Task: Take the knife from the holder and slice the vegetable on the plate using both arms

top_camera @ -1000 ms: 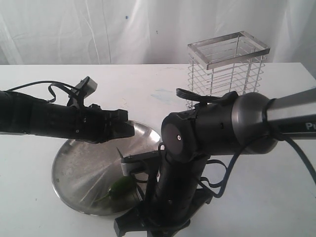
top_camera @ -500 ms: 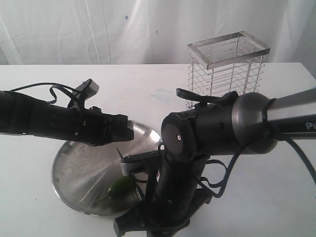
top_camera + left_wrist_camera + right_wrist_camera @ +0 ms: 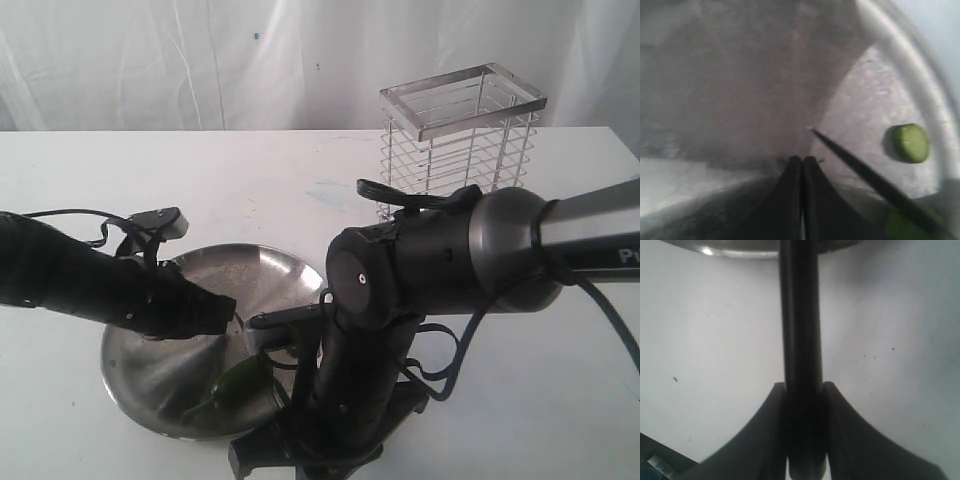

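The steel plate (image 3: 150,375) lies at the front left of the table. On it the green chilli (image 3: 235,385) rests near the front rim, and a cut green slice (image 3: 910,143) lies apart by the rim. My right gripper (image 3: 804,390) is shut on the black handle of the knife (image 3: 800,330), just off the plate's edge. The thin dark blade (image 3: 860,167) slants over the chilli (image 3: 902,226). My left gripper (image 3: 802,160) is shut with nothing in it, low over the plate's middle (image 3: 222,310), beside the blade tip. The wire holder (image 3: 460,140) stands at the back right with no knife in it.
The bulky right arm (image 3: 420,270) fills the front middle and hides the plate's right rim and its own gripper. The left arm (image 3: 80,285) lies across the plate's left side. White cloth hangs behind the table.
My left arm has dropped from above the plate's far rim down to its middle, toward the knife tip. The right arm and knife have stayed put.
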`<move>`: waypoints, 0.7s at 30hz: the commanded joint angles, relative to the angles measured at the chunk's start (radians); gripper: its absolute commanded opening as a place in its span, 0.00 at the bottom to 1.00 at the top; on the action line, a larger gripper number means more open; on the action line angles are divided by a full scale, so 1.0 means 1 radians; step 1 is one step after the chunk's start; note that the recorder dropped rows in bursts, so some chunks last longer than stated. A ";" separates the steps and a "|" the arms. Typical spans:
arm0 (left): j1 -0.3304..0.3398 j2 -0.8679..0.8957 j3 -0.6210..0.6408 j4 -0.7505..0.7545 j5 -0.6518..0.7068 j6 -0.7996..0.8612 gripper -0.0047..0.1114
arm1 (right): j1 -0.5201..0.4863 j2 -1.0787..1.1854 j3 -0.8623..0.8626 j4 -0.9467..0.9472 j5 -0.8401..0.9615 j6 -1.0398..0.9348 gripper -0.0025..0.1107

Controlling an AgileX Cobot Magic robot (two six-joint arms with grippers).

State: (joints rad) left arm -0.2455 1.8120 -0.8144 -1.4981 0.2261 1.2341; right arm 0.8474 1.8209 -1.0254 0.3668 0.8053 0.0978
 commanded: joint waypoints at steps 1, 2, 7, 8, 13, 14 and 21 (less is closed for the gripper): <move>0.002 -0.007 0.021 0.000 -0.054 0.005 0.04 | 0.002 0.002 0.003 0.005 -0.005 0.002 0.02; 0.002 -0.007 0.021 0.000 -0.042 0.005 0.04 | 0.002 0.002 0.003 0.005 -0.008 0.003 0.02; 0.002 -0.007 0.021 -0.061 -0.012 0.001 0.04 | 0.002 0.028 0.003 0.022 -0.018 0.003 0.02; 0.002 -0.009 0.017 -0.099 -0.009 0.001 0.04 | 0.002 0.036 0.003 0.029 -0.018 0.003 0.02; 0.002 -0.009 -0.012 -0.175 0.113 0.001 0.04 | 0.002 0.047 0.003 0.044 -0.018 0.003 0.02; 0.002 -0.009 -0.014 -0.201 0.139 0.001 0.04 | 0.002 0.047 0.003 0.044 -0.018 0.003 0.02; 0.002 -0.009 -0.014 -0.246 0.193 0.054 0.04 | 0.002 0.047 0.003 0.044 -0.018 0.003 0.02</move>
State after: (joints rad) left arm -0.2455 1.8120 -0.8258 -1.7226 0.3927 1.2600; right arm 0.8474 1.8677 -1.0254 0.4080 0.7898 0.1014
